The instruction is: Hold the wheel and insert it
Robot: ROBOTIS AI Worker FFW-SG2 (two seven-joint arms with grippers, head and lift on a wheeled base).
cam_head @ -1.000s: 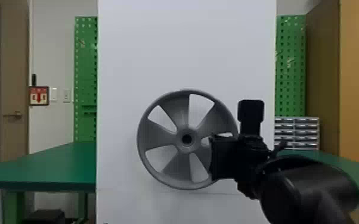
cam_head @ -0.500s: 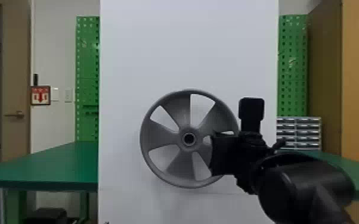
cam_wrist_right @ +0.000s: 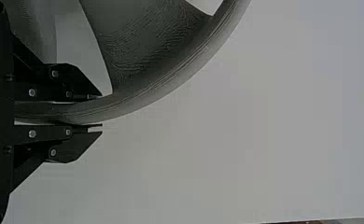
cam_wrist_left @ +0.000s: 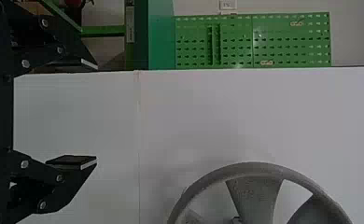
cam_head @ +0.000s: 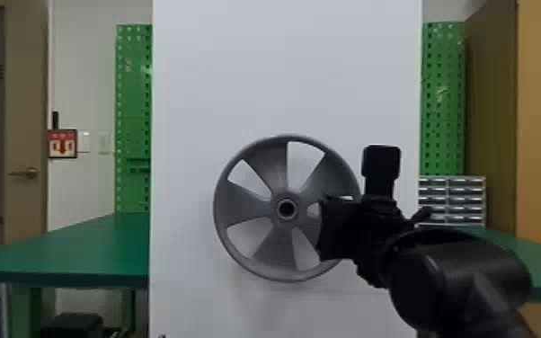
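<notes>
While a white panel (cam_head: 238,67) backs the wheel (cam_head: 243,206), green pegboard (cam_head: 133,99) shows beyond.

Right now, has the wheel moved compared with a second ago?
Yes, slightly: the wheel seems closer to the white panel, covering less of it. Against the panel's edges, no clear sideways shift.

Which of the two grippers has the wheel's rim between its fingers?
The right gripper, shut on the wheel; the left gripper stands open, holding nothing.
</notes>
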